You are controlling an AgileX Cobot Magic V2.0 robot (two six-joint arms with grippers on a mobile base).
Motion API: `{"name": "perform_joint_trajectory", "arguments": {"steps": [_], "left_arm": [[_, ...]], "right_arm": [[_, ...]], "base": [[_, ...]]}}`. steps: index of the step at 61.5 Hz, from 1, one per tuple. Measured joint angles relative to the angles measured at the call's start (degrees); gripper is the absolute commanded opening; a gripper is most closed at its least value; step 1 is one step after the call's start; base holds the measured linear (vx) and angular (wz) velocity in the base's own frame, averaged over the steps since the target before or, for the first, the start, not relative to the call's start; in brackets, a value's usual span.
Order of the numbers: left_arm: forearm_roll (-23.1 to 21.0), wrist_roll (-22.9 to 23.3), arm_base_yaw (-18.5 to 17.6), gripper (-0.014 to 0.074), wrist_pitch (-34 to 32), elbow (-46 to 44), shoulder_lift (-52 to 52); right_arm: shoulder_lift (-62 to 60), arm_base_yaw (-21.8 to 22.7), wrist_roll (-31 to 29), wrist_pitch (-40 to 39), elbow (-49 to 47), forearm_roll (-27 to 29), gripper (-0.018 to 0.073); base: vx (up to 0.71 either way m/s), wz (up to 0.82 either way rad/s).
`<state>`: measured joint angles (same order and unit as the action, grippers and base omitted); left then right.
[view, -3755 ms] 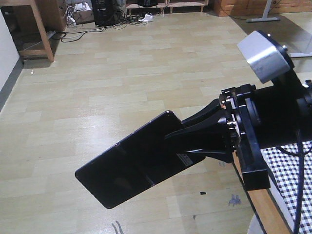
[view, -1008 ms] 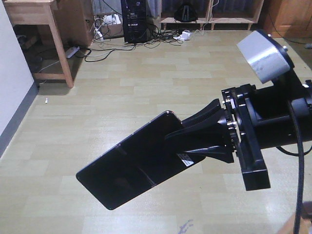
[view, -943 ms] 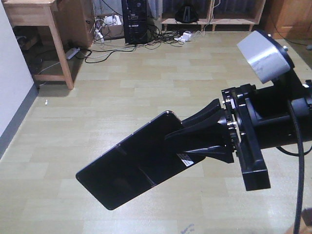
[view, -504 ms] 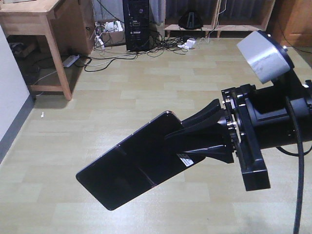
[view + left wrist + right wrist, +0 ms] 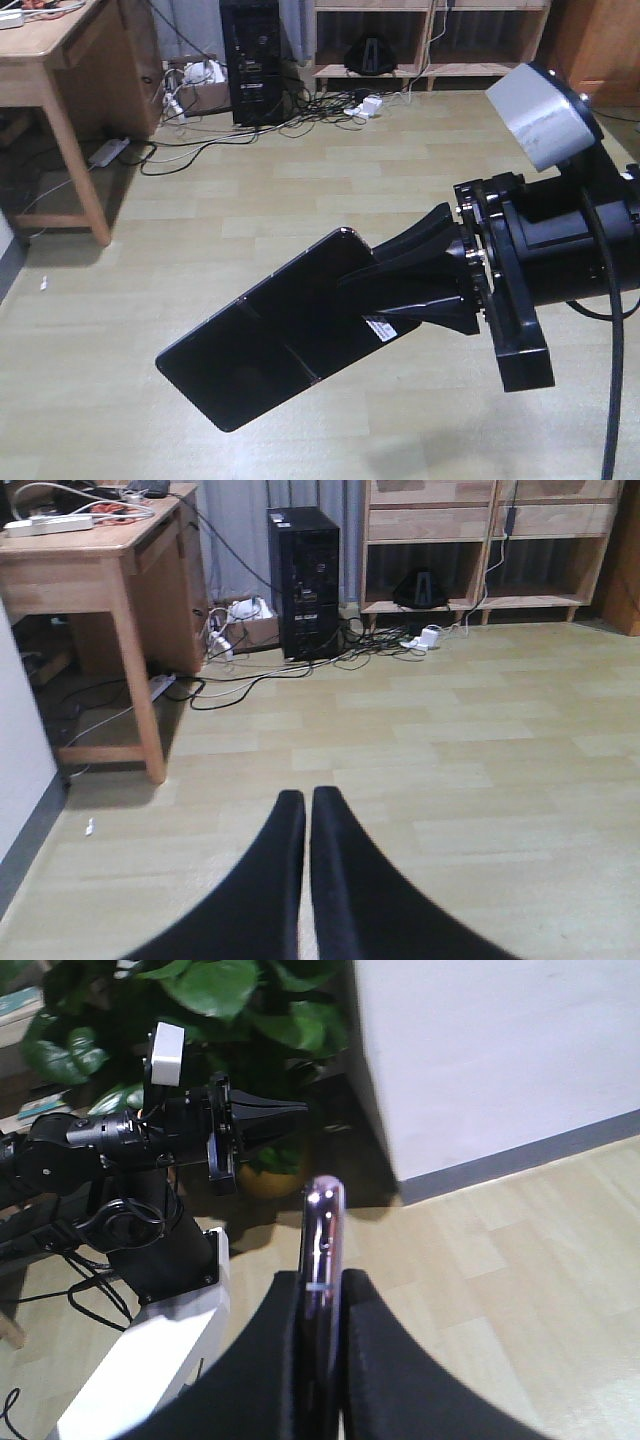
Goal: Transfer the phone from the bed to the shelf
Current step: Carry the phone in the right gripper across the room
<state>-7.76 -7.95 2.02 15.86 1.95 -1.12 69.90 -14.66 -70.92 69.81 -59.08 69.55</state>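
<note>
1. Phone (image 5: 270, 345): a thin, glossy black slab held in mid-air above the wooden floor (image 5: 300, 190). It slopes down toward 8 o'clock from its grip. A faint crease crosses its middle and a small white sticker (image 5: 378, 327) sits near the held end. It probably weighs little and is stiff, but it looks slick and easily cracked. The bed is not in view.
2. Right claw (image 5: 385, 290): clamped on the phone's upper short end, so most of the slab overhangs freely. The right wrist view shows the pinkish edge pinched flat between both fingers (image 5: 375, 1360). This hold on the broad faces suits a slippery slab, but a knock on the free end could lever it out.
3. Left claw (image 5: 306, 798): fingers pressed together, holding nothing.
4. Table (image 5: 40, 45): at 10 o'clock in the front view. Its leg and corner are the nearest hard edges on that side.
5. Computer tower (image 5: 250, 60): at 11 o'clock, with loose cables (image 5: 200, 150) lying on the floor before it.
6. Shelving unit (image 5: 430, 70): pale wood along the far wall at 12 to 1 o'clock, likely the goal, and well apart from the phone.
7. Open room: bare floor lies between the phone and the far wall. The overhanging end must clear any board edge first.
</note>
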Motion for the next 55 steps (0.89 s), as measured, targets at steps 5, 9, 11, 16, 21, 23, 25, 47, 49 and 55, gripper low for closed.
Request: {"name": "perform_joint_trajectory", "arguments": {"steps": [5,9,11,16,21,23,25,47,49,55], "left_arm": [[0.00,0.00,0.00,0.0001,0.00,0.00,0.00],[0.00,0.00,0.00,0.0001,0.00,0.00,0.00],[0.00,0.00,0.00,0.0001,0.00,0.00,0.00],[0.00,0.00,0.00,0.0001,0.00,0.00,0.00],[0.00,0.00,0.00,0.0001,0.00,0.00,0.00],[0.00,0.00,0.00,0.0001,0.00,0.00,0.00],[0.00,0.00,0.00,0.0001,0.00,0.00,0.00],[0.00,0.00,0.00,0.0001,0.00,0.00,0.00],[0.00,0.00,0.00,0.0001,0.00,0.00,0.00],[0.00,0.00,0.00,0.0001,0.00,0.00,0.00]], "right_arm": [[0.00,0.00,0.00,0.00,0.00,0.00,-0.0001],[0.00,0.00,0.00,0.00,0.00,0.00,-0.0001],[0.00,0.00,0.00,0.00,0.00,0.00,-0.0001],[0.00,0.00,0.00,0.00,0.00,0.00,-0.0001],[0.00,0.00,0.00,0.00,0.00,-0.05,-0.0001],[0.00,0.00,0.00,0.00,0.00,-0.05,-0.0001],[0.00,0.00,0.00,0.00,0.00,-0.05,-0.0001],[0.00,0.00,0.00,0.00,0.00,-0.05,-0.0001],[0.00,0.00,0.00,0.00,0.00,-0.05,-0.0001],[0.00,0.00,0.00,0.00,0.00,-0.05,-0.0001]], "base": [[0.39,-0.19],[0.39,-0.20],[0.39,-0.20],[0.39,-0.19],[0.38,-0.19],[0.38,-0.19],[0.38,-0.19],[0.37,-0.18],[0.37,-0.16],[0.37,-0.16]]}}
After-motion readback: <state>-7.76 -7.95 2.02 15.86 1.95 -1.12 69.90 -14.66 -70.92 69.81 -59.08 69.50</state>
